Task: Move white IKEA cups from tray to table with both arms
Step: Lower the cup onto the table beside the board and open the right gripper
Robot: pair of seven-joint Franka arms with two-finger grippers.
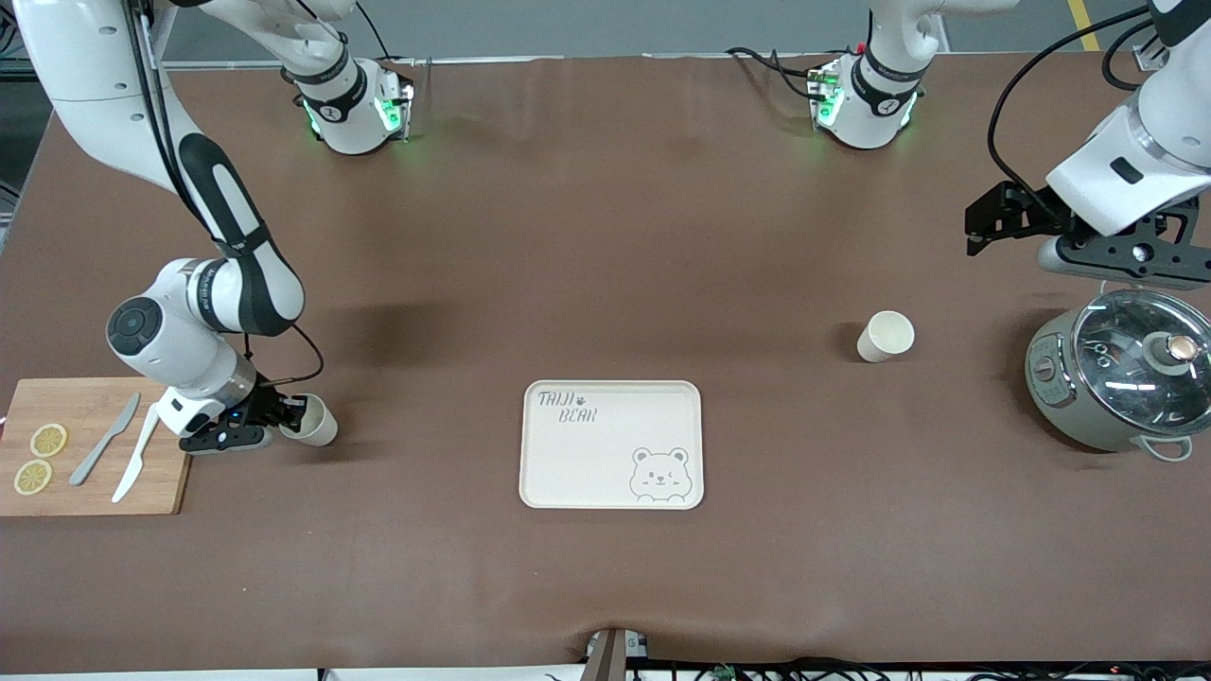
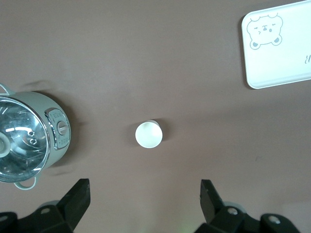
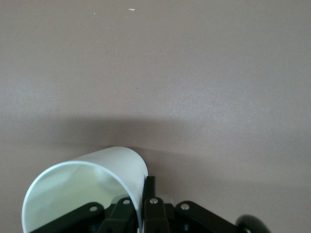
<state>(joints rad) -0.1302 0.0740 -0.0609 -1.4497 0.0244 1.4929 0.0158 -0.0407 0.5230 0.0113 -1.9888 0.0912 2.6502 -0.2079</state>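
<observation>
Cups both off the tray [image 1: 611, 445]: one [image 1: 886, 336] standing on table [image 1: 605, 236] right of centre; other [image 1: 312, 419] lower left, pinched in shut right gripper [image 1: 284, 418], unreleased. Left gripper [image 1: 979, 227] wide open, empty, upper right.

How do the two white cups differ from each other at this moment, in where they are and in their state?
The cup near the cooker stands free on the table; the cup beside the cutting board is pinched at its wall by the right gripper. The first lies toward the left arm's end, under the open left gripper, which is raised above it; the second toward the right arm's end, nearer the front camera. Both are plain white, empty and off the tray.
</observation>
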